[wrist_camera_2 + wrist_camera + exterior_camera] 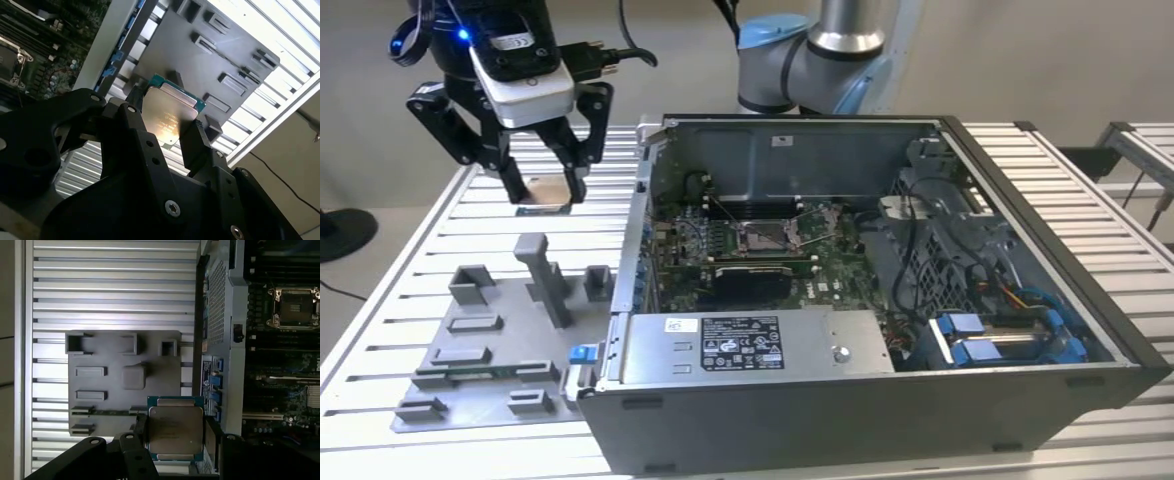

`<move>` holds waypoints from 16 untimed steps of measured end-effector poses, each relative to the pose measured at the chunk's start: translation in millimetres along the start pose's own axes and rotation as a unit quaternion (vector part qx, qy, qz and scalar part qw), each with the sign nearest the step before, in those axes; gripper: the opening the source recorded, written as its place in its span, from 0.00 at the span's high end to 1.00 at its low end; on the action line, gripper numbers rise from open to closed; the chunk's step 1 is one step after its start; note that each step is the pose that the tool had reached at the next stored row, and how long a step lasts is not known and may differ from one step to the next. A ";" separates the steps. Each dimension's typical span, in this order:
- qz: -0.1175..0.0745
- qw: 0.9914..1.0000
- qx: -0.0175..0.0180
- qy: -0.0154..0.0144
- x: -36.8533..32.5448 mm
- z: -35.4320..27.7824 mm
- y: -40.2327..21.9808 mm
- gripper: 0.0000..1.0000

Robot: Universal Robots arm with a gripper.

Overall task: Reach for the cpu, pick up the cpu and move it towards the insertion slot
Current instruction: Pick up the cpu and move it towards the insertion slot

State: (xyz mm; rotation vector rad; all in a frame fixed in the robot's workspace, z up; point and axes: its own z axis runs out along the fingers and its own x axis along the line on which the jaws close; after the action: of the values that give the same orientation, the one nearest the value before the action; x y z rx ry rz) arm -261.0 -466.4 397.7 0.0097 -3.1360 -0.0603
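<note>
1. The gripper (544,187) is clamped on the cpu (548,192). In both wrist views its black fingers (140,432) press opposite edges of the cpu (170,117).
2. The cpu (175,430) hangs above the slatted table (467,225), near the grey fixture plate (480,345).
3. The insertion slot (767,237) sits inside the computer case (854,420), well apart from the cpu, toward the exterior view's right.

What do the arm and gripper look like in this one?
The arm is a silver tube with pale blue joint caps on grey housings. The gripper has black linkage fingers under a white body, with a blue light and black cables above.
</note>
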 end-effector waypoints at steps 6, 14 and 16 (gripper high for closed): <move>0.000 1.000 0.000 0.000 -10.6 0.0 -0.1 1.00; 0.000 1.000 0.000 0.000 -23.4 -0.1 -0.1 1.00; 0.000 1.000 0.000 0.000 -26.4 -0.1 -0.2 1.00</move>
State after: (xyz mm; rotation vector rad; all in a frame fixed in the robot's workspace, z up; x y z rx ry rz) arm -234.5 -466.4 397.7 0.0097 -3.1360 -0.0604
